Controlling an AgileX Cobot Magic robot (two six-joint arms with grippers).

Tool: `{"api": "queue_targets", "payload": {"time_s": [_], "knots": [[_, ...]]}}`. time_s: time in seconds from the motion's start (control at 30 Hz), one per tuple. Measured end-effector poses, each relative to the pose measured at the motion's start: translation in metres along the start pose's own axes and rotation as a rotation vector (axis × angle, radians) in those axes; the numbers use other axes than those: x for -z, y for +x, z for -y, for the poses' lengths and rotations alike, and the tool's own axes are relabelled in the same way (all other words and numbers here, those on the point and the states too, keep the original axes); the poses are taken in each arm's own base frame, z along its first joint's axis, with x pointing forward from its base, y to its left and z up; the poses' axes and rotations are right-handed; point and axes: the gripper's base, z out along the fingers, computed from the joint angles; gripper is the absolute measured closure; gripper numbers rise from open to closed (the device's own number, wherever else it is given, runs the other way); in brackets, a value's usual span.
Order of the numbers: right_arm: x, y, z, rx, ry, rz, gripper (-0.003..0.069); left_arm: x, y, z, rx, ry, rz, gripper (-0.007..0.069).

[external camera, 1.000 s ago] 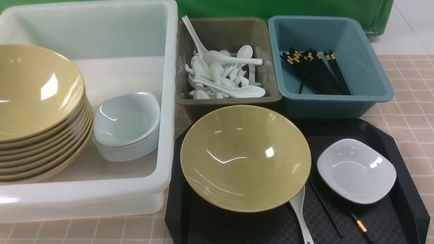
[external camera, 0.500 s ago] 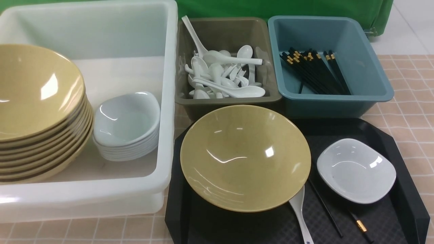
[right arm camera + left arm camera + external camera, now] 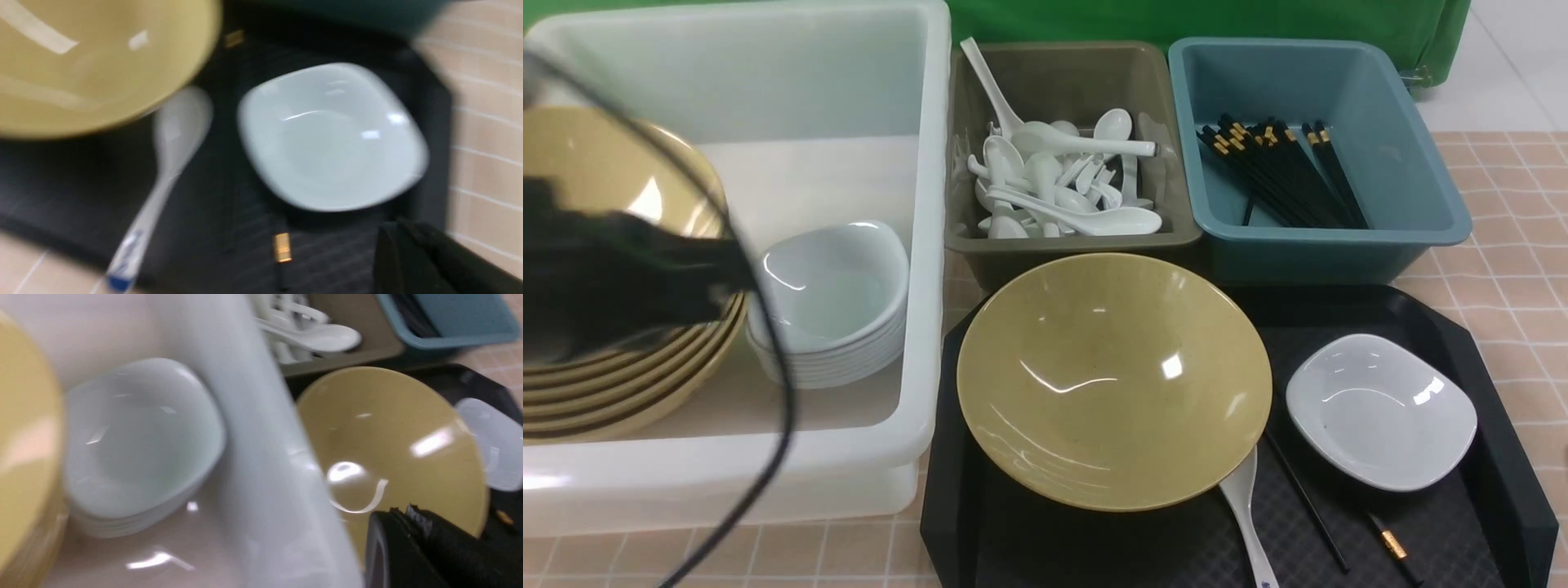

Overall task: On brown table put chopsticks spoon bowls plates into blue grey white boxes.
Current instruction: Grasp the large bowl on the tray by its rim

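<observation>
The spoon (image 3: 1245, 523) is lying nearest to me on the black tray (image 3: 1494, 457), its scoop end tucked under the rim of the yellow bowl (image 3: 1115, 380). The loose chopsticks (image 3: 1311, 502) are lying just beside it, one running under the white plate (image 3: 1380, 412). My right claw (image 3: 398, 232) is hanging over the tray corner near that plate, fingers pressed together on nothing. My left claw (image 3: 398, 512) is also pinched together and empty, near the white box (image 3: 849, 457) wall. My left arm (image 3: 613, 278) is showing only as a dark blur, perhaps above the yellow bowl stack (image 3: 629, 384), which is sitting in that box beside the white plate stack (image 3: 829, 302). Farther back, the spoon pile (image 3: 1062, 188) is filling the grey box (image 3: 1078, 245) and the chopstick bundle (image 3: 1282, 171) is lying in the blue box (image 3: 1339, 253)
</observation>
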Motion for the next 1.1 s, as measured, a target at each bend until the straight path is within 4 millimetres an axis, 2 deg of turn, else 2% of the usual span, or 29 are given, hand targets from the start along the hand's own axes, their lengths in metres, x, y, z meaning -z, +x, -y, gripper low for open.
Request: {"api": "queue_targets", "payload": {"time_s": [0.07,0.17,0.23,0.27,0.33,0.37,0.47,0.5,0.57,0.67,0.9,1.1], "knots": [[-0.004,0.000,-0.004,0.039,-0.036,-0.002,0.0622,-0.010,-0.007,0.006,-0.002,0.063,-0.022,0.0623],[-0.016,0.003,-0.012,0.082,-0.099,0.019,0.0622,-0.040,-0.028,0.027,-0.024,0.223,-0.072,0.0623],[-0.019,0.005,-0.014,0.095,-0.104,0.036,0.0622,-0.054,-0.033,0.037,-0.041,0.271,-0.102,0.0623],[-0.023,0.007,-0.016,0.107,-0.112,0.041,0.0622,-0.070,-0.035,0.048,-0.059,0.313,-0.141,0.0623],[-0.024,0.008,-0.018,0.115,-0.121,0.050,0.0622,-0.096,-0.034,0.067,-0.093,0.369,-0.213,0.0623],[-0.024,0.008,-0.018,0.114,-0.122,0.052,0.0622,-0.099,-0.032,0.069,-0.096,0.372,-0.224,0.0623],[-0.024,0.006,-0.019,0.098,-0.130,0.064,0.0622,-0.148,-0.019,0.092,-0.185,0.391,-0.350,0.0623],[-0.024,0.006,-0.019,0.097,-0.130,0.065,0.0622,-0.151,-0.019,0.093,-0.191,0.389,-0.351,0.0623],[-0.024,0.006,-0.019,0.096,-0.129,0.067,0.0621,-0.186,-0.009,0.094,-0.229,0.355,-0.426,0.0623],[-0.024,0.006,-0.019,0.095,-0.130,0.067,0.0621,-0.226,0.002,0.087,-0.199,0.297,-0.515,0.0623],[-0.024,0.006,-0.019,0.096,-0.130,0.067,0.0621,-0.268,0.030,0.083,-0.114,0.276,-0.666,0.0623],[-0.024,0.006,-0.019,0.096,-0.130,0.066,0.0621,-0.280,0.055,0.105,-0.122,0.326,-0.744,0.0621]]}}
